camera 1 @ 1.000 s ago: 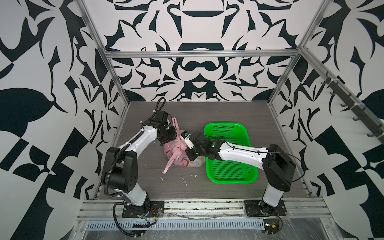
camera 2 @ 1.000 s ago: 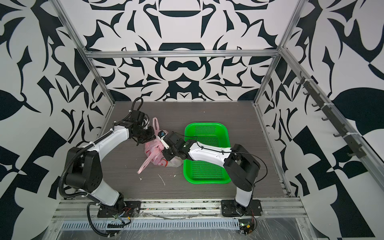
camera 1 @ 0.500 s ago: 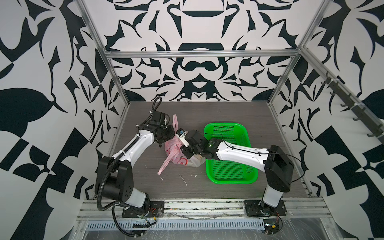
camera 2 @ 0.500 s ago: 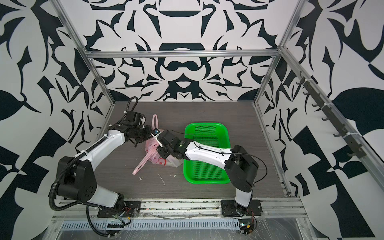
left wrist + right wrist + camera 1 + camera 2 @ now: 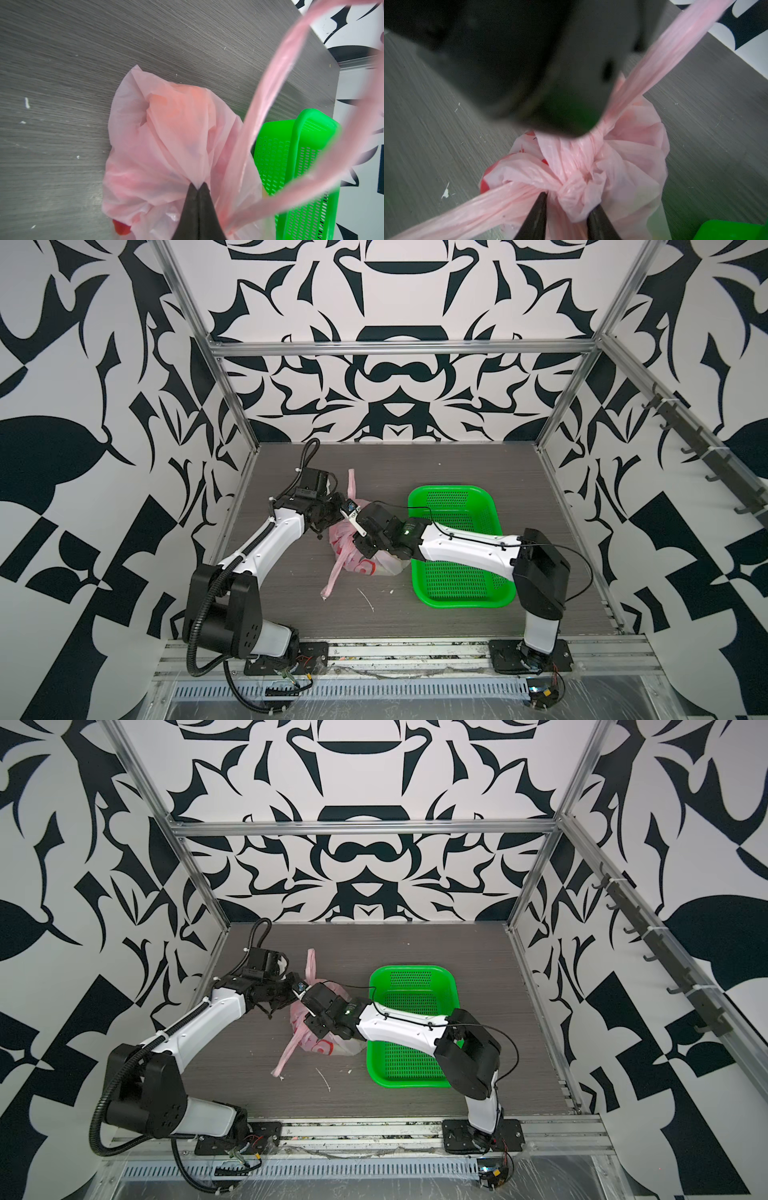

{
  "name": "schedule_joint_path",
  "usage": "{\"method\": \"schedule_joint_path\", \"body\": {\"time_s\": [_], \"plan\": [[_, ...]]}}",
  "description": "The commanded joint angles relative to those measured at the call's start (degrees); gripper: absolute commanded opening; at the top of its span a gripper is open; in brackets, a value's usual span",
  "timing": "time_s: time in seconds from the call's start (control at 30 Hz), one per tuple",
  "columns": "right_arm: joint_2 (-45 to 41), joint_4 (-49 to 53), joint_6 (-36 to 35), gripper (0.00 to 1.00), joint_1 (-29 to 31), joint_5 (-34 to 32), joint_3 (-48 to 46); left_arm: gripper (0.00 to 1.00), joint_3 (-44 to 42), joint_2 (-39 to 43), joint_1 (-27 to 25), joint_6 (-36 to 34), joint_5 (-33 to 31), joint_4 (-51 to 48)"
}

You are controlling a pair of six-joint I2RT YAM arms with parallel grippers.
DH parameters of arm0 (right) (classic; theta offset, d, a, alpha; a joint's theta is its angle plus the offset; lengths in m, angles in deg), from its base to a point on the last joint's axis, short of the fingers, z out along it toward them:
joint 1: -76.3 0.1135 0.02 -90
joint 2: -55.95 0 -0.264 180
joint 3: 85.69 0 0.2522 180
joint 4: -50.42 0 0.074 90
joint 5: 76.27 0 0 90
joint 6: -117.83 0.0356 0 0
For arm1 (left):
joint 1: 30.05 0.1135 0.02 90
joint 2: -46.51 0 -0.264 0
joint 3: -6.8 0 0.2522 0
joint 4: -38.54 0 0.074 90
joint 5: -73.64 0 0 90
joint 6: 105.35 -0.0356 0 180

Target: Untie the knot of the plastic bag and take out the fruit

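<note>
The knot (image 5: 575,187) is tied and sits on top of the bag (image 5: 384,568), with the fingers of the right claw (image 5: 569,204) closing in from both sides. The left claw (image 5: 197,186) is clenched on a fold of the bag's film. The bag lies on the desk (image 5: 415,464), just beside the basket (image 5: 457,495). Its red logo (image 5: 365,569) is too small to read

The left arm (image 5: 274,539) and right arm (image 5: 465,551) are wearing white covers between chunky black joints, black cables (image 5: 304,456) are running along them, and the left gripper (image 5: 197,187) and right gripper (image 5: 569,201) are showing pointy black fingers (image 5: 191,207).
</note>
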Motion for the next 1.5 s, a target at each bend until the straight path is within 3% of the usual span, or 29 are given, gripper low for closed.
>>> {"method": "schedule_joint_path", "body": {"time_s": [0.0, 0.07, 0.1, 0.37, 0.6, 1.07, 1.2, 1.47], "plan": [[0.4, 0.9, 0.5, 0.22, 0.2, -2.5, 2.8, 0.00, -1.2, 1.6, 0.1, 1.1, 0.0, 1.6], [0.0, 0.9, 0.9, 0.03, 0.2, -2.5, 2.8, 0.00, -1.5, 1.5, 0.6, 1.0, -0.6, 1.9], [-0.4, 0.8, 1.1, 0.00, 0.2, -2.7, 2.4, 0.00, -1.8, 1.5, 1.1, 1.1, -0.8, 2.2], [-5.1, -0.7, 2.7, 0.00, 0.2, -2.1, -2.3, 0.00, -4.5, 0.8, 7.9, 2.6, 1.1, 6.5], [-9.9, 0.2, 4.9, 0.00, 0.2, -4.4, -7.6, 0.00, -4.7, 1.0, 10.8, 2.2, 1.3, 7.2], [-22.3, 1.4, 9.8, 0.00, -1.2, -10.0, -18.6, 0.00, -7.1, 1.6, 24.9, 1.3, 5.2, 9.1], [-22.3, 1.8, 9.9, 0.00, -1.3, -9.2, -17.9, 0.00, -7.9, 2.7, 28.1, 0.8, 7.3, 8.8], [-19.7, 5.2, 8.9, 0.04, -1.3, -7.4, -12.3, 0.00, -11.6, 7.9, 28.5, 2.1, 10.2, 8.7]]}}
